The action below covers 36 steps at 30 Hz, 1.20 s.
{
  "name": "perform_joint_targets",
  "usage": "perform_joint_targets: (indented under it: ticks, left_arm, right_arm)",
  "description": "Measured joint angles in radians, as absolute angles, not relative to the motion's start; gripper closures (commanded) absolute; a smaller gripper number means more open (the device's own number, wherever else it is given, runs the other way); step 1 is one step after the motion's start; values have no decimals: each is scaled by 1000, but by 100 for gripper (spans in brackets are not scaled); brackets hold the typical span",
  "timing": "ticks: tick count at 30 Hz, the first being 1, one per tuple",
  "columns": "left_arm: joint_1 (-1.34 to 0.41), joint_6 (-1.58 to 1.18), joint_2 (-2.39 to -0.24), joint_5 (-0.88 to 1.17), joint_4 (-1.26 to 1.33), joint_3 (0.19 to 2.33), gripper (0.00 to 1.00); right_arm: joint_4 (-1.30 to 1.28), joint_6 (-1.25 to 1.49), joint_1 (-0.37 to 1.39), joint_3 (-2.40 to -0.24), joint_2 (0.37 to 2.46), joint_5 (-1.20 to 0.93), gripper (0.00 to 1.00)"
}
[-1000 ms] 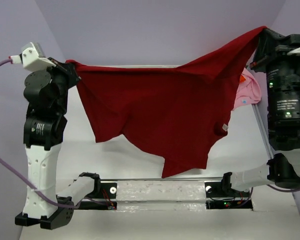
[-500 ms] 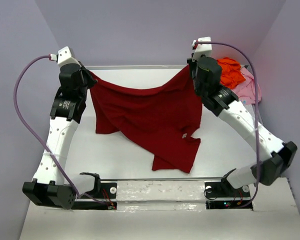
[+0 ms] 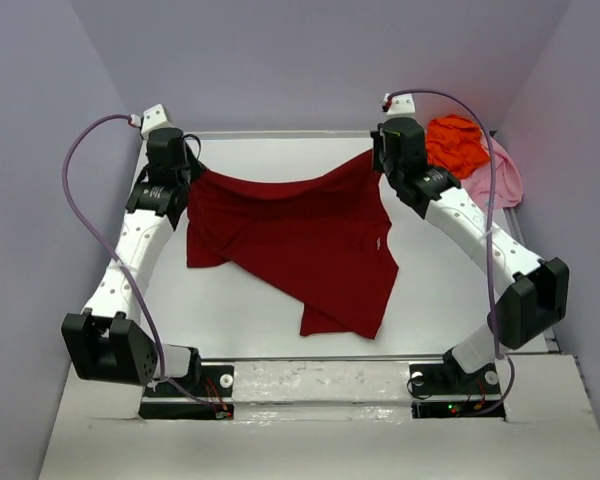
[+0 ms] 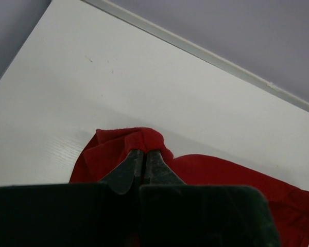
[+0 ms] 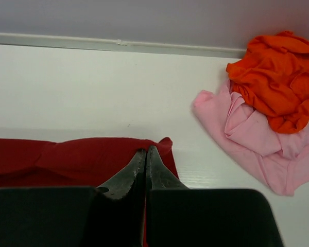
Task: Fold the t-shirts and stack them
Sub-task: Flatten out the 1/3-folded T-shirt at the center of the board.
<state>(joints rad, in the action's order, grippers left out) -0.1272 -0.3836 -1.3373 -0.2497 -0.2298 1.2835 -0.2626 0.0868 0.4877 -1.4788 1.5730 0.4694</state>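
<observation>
Left end effector: its two fingers are pressed together on a small bunch of red cloth, at the far left part of the tabletop.
Dark red t-shirt: it is stretched between the two arms. Its upper edge sags a little in the middle, and its lower part spreads toward the near edge of the tabletop.
Right end effector: the fingers are clamped on one corner of the same shirt, at the far right.
Orange t-shirt: it is crumpled in the far right corner and lies partly on top of the pink one.
Pink t-shirt: it is crumpled under and beside the orange one, apart from the red shirt.
Only in the top view: the whole shape of the red shirt, with one sleeve at the left and a long flap pointing to the near side.
Only in the wrist views: how thin the pinched cloth is between the fingers. The right wrist view also shows clearly that orange lies over pink.
Change from one second ago: then the shirt was lifted high and close to the camera, and it covered the orange shirt. Now both arms reach lower and farther back, the shirt looks smaller and flatter, and the orange shirt is fully visible.
Change from half a second ago: the arms are a bit lower.
</observation>
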Motion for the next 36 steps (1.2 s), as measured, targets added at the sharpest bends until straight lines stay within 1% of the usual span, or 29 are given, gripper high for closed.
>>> perform_joint_targets:
  ticks: [3,5,11,14,17,19,20,21,22,24,25,27,29,31,33,36]
  left_arm:
    - [-132,-382,-1256,-245,-244,1284,100]
    - [-139,-381,-1168,-241,-254,1285,100]
    - [-163,-368,-767,-172,-276,1273,100]
    - [-164,-368,-554,-143,-321,1278,100]
    - [-176,-375,-468,-119,-351,1312,100]
    - [-180,-382,-469,-100,-377,1345,100]
    - [-181,-385,-485,-86,-396,1367,100]
    - [-181,-388,-532,-65,-419,1416,100]
    - [-183,-389,-573,-60,-456,1460,100]
    - [-190,-386,-686,-54,-487,1596,100]
    - [-208,-382,-786,-69,-496,1708,100]
    - [-242,-373,-937,-104,-478,1863,100]
    - [-264,-358,-1079,-152,-454,1983,100]
    - [-261,-348,-1214,-188,-433,2048,100]
    - [-235,-347,-1327,-192,-397,2051,100]
    - [-176,-347,-1506,-183,-349,2037,100]
  right_arm:
    - [-302,96,488,-1488,1498,437,100]
    - [-331,108,493,-1488,1399,416,100]
    - [-405,164,498,-1488,1008,334,100]
    - [-481,237,499,-1488,815,257,100]
    - [-553,285,499,-1508,704,202,100]
    - [-595,293,499,-1557,704,182,100]
    - [-607,294,499,-1578,713,177,100]
    - [-633,291,499,-1663,778,161,100]
    - [-642,288,499,-1686,804,156,100]
    - [-677,264,499,-1805,902,152,100]
    - [-672,252,499,-1869,971,153,100]
    - [-680,221,499,-2006,1105,165,100]
    - [-674,183,499,-2165,1264,190,100]
    - [-682,160,485,-2310,1413,205,100]
    - [-675,169,424,-2551,1645,165,100]
    - [-647,204,330,-2681,1876,110,100]
